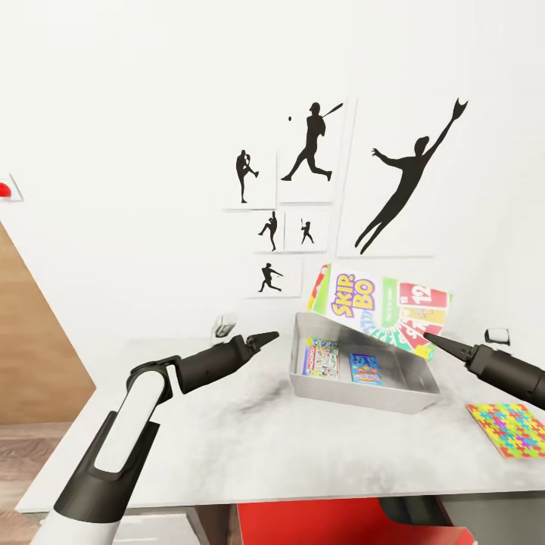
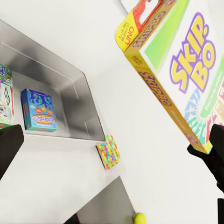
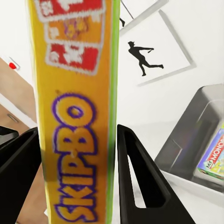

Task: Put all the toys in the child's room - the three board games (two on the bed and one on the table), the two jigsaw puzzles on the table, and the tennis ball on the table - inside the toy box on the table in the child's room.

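Note:
My right gripper (image 1: 431, 338) is shut on the lower corner of the SKIP-BO board game (image 1: 378, 304), holding it tilted in the air over the far side of the grey toy box (image 1: 356, 393). In the right wrist view the SKIP-BO box edge (image 3: 77, 116) sits between both fingers (image 3: 140, 177). Inside the toy box lie the MONOPOLY game (image 1: 321, 357) and the small blue game (image 1: 365, 369). A jigsaw puzzle (image 1: 511, 429) lies flat on the table (image 1: 227, 424) to the bin's right. The tennis ball (image 2: 139, 218) rests further off on the table. My left gripper (image 1: 269, 337) hovers open and empty left of the bin.
A white wall with black baseball silhouette pictures (image 1: 306, 151) stands right behind the table. Small white objects (image 1: 223, 327) (image 1: 496, 335) sit at the table's back. A wooden panel (image 1: 30, 341) is at left, and a red object (image 1: 318, 522) sits under the table's front edge.

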